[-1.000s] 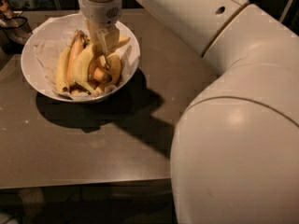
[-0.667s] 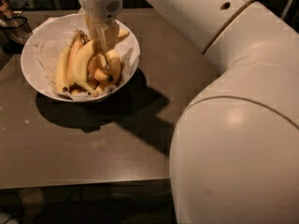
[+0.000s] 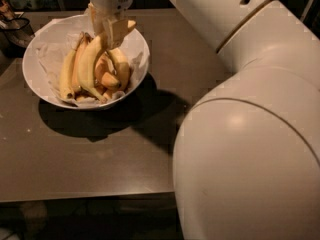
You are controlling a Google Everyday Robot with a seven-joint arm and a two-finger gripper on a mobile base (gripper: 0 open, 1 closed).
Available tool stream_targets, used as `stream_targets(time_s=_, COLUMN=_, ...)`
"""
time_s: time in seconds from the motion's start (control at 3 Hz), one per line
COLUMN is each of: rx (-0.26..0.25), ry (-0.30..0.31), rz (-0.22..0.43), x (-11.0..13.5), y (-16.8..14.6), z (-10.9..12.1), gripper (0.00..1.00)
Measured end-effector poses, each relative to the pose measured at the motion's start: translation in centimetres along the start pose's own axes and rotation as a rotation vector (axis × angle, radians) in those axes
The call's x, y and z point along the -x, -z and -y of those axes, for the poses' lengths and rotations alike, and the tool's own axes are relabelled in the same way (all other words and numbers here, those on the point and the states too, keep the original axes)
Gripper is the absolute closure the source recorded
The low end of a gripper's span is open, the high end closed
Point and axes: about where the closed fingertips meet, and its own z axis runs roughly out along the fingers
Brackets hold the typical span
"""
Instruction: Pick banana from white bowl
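Note:
The white bowl (image 3: 142, 48) lined with crumpled paper stands at the back left of the table. Several bananas lie in it. My gripper (image 3: 111, 31) hangs over the bowl's back half, shut on the upper part of the long, curved pale banana (image 3: 89, 64). That banana's top end pokes out to the right of the fingers, and its lower end still reaches down among the other bananas. Shorter, more orange bananas (image 3: 120, 66) lie beside and under it, and another (image 3: 66, 76) lies at the left.
The brown table (image 3: 100, 154) has its front edge low in the view. A dark object (image 3: 15, 21) sits at the far left behind the bowl. My bulky white arm (image 3: 250, 134) fills the right side.
The gripper has risen a little over the bowl, and the long banana's upper end has come up with it. The bowl has stayed put.

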Motion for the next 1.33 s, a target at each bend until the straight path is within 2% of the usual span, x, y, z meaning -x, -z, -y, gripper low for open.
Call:
stream_targets(time_s=1.0, rx=-0.083, ry=0.061, rz=0.113, x=0.1, y=2.5, z=1.3, gripper=1.0)
stream_targets(time_s=1.33, rx=-0.104, ry=0.06, rz=0.14, x=0.1, y=3.0, z=1.5, gripper=1.0)
